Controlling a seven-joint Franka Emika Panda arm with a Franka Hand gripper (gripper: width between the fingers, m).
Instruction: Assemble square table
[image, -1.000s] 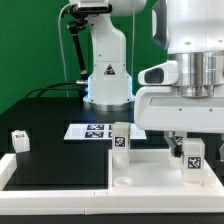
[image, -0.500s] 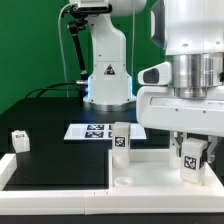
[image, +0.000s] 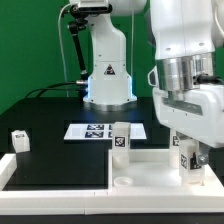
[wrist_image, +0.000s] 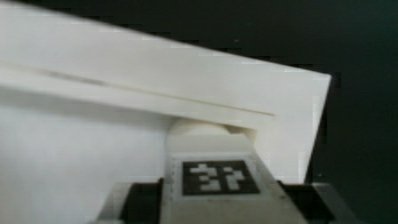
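While upright between the fingers (wrist_image: 132, 206), tagged leg (image: 189, 160) at tabletop (image: 150, 162) corner

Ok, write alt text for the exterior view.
The gripper holds a tagged leg upright at a corner of the white tabletop. Two more legs stand on the tabletop; a fourth leg sits apart at the exterior view's left.

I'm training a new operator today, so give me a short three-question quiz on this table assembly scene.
1. True or false: the gripper holds a tagged leg at a corner of the tabletop.
2. Where in the exterior view is the loose leg that lies off the tabletop? A) left B) centre C) right
3. Fill in: the two other legs on the tabletop, by its back corners, stand ___.
Key: 1 true; 2 A; 3 upright.
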